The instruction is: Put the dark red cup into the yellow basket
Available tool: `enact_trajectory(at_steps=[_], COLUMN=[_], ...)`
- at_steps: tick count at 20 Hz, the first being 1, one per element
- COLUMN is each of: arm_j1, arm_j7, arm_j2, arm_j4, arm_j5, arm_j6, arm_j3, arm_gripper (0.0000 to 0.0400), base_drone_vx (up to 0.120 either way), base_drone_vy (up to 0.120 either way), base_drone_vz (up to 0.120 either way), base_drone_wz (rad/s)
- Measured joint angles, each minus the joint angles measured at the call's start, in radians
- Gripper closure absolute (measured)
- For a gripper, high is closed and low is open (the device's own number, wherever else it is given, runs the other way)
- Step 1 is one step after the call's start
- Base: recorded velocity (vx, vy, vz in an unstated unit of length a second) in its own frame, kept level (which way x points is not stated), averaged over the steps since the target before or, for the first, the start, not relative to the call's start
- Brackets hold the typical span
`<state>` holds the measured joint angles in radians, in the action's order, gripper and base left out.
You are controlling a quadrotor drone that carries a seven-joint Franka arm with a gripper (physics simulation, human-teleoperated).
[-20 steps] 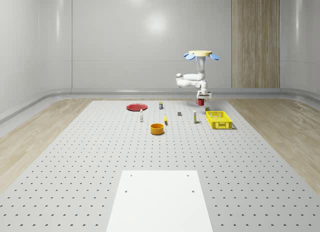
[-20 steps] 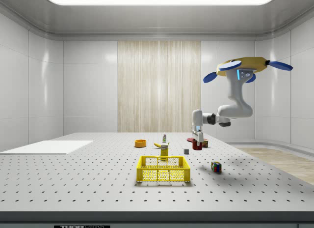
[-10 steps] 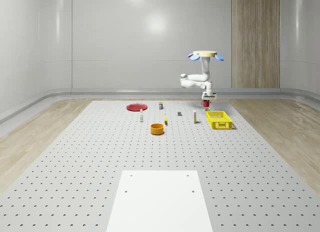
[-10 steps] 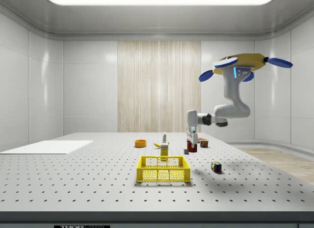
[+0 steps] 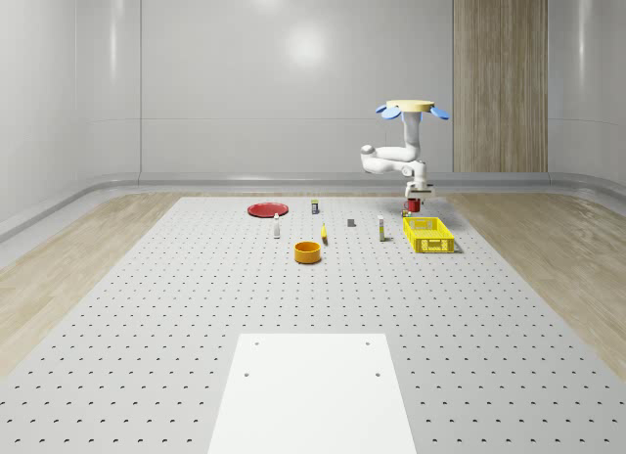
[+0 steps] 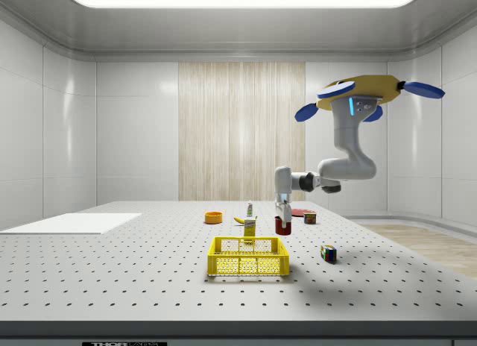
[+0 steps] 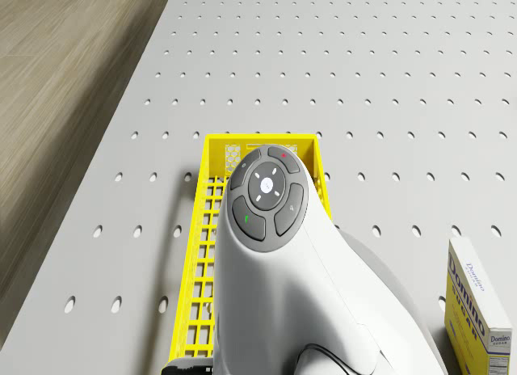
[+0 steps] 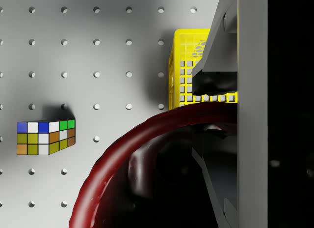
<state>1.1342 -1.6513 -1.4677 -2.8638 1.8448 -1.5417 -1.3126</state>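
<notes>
The dark red cup (image 5: 419,206) (image 6: 282,226) hangs in the air with my gripper (image 5: 418,193) (image 6: 281,210) shut on its rim. In the wrist view the cup's rim (image 8: 125,144) curves close below, clamped by a dark finger (image 8: 218,78), and a corner of the yellow basket (image 8: 189,66) shows past it. The yellow basket (image 5: 428,235) (image 6: 248,256) stands on the perforated table, and the cup is just above its far end. The drone (image 5: 413,109) (image 6: 365,92) hovers high up, well beyond that end. In the drone view the arm's wrist (image 7: 266,197) covers most of the basket (image 7: 202,229).
A coloured cube (image 8: 45,137) (image 6: 329,253) lies on the table near the basket. A sugar box (image 7: 477,302) stands beside it. An orange bowl (image 5: 308,251), a red plate (image 5: 265,209) and several small items sit further to the whole-scene view's left. A white board (image 5: 313,395) lies in front.
Drone and arm have shifted toward the whole-scene view's right with the cup in the gripper, bringing it from beside the basket to just over its far end.
</notes>
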Motion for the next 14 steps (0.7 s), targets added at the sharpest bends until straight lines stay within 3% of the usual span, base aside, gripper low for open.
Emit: enact_trajectory(at_steps=[4, 10, 12, 14], arm_j1=[0.002, 0.004, 0.005, 0.005], arm_j7=[-0.001, -0.003, -0.004, -0.004], arm_j2=[-0.006, -0.014, -0.016, -0.019], arm_j4=[0.0, 0.001, 0.001, 0.001], arm_j5=[-0.002, -0.006, -0.007, -0.008], arm_j6=[-0.005, -0.013, -0.015, -0.018], arm_j3=[-0.001, -0.002, -0.003, -0.003], arm_gripper=[0.03, 0.03, 0.03, 0.03], base_drone_vx=[0.12, 0.12, 0.12, 0.12], base_drone_vy=[0.1, 0.0, 0.0, 0.0], base_drone_vz=[0.0, 0.0, -0.12, 0.0], base_drone_wz=[0.0, 0.0, 0.0, 0.0])
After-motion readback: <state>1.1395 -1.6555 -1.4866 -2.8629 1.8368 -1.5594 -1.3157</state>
